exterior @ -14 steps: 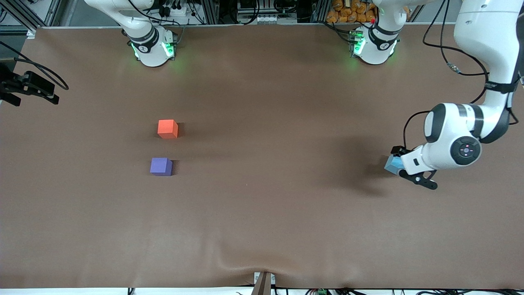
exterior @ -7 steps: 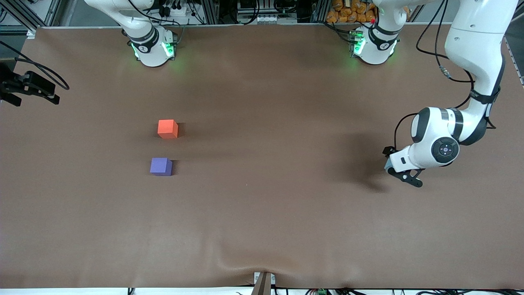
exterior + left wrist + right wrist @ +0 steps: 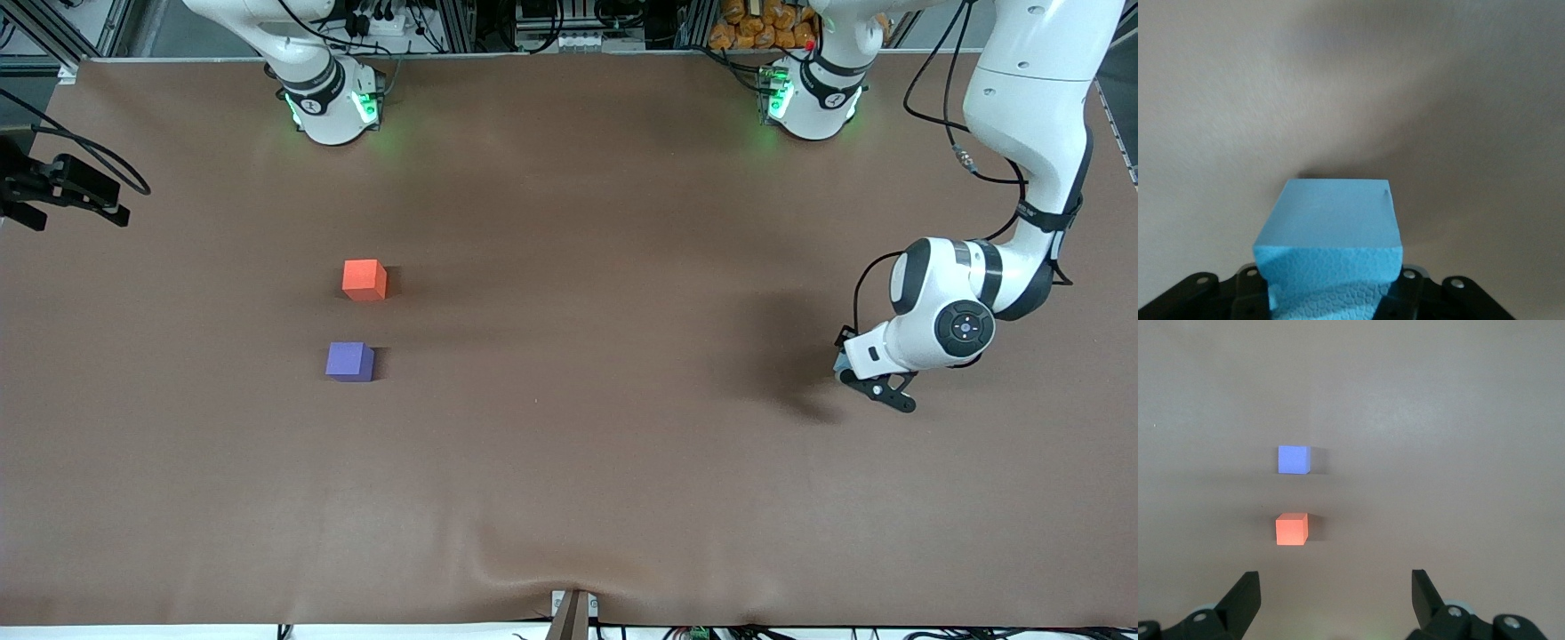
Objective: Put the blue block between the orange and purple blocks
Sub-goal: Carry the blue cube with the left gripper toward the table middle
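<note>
gripping blue block (image 3: 1328, 250): left gripper (image 3: 845, 363), at left arm's end of table (image 3: 569, 498); right gripper (image 3: 1335, 600) spread wide high at right arm's end.

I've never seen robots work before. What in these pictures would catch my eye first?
Probably the left gripper, low at the left arm's end of the table and shut on the blue block. Toward the right arm's end sit the orange block and, nearer the front camera, the purple block, a gap between them.
</note>
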